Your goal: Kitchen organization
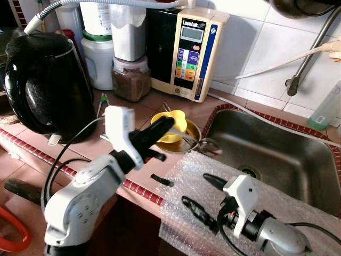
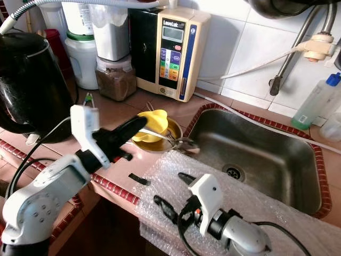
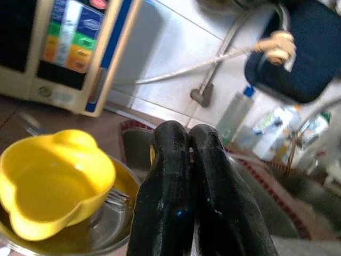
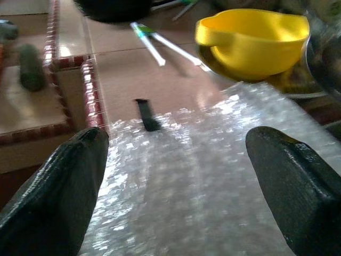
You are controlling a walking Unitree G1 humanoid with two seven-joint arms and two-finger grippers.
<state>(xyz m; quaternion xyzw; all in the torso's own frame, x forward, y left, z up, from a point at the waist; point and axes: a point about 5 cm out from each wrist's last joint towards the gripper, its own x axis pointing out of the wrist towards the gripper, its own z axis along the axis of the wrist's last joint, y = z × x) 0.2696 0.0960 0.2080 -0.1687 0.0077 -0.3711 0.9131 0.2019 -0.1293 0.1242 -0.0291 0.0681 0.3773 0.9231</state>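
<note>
A yellow plastic bowl [image 1: 171, 127] sits in a shallow steel bowl [image 1: 186, 143] together with a fork [image 1: 191, 140], on the counter just left of the sink [image 1: 277, 154]. My left gripper [image 1: 164, 126] is shut on the handle of a metal spoon, its tips right by the yellow bowl's [image 3: 53, 184] rim. Lower down, my right gripper [image 1: 201, 194] hangs open over a sheet of bubble wrap [image 1: 213, 176] on the counter's front edge, its fingers [image 4: 58, 186] wide apart and empty.
A black kettle [image 1: 45, 85] stands at the left, with jars [image 1: 129, 64] and a water ionizer [image 1: 186, 50] along the back wall. A small black strip [image 1: 161, 180] lies by the red tile edge. A tap pipe [image 1: 309, 53] and bottle [image 1: 326, 106] stand behind the sink.
</note>
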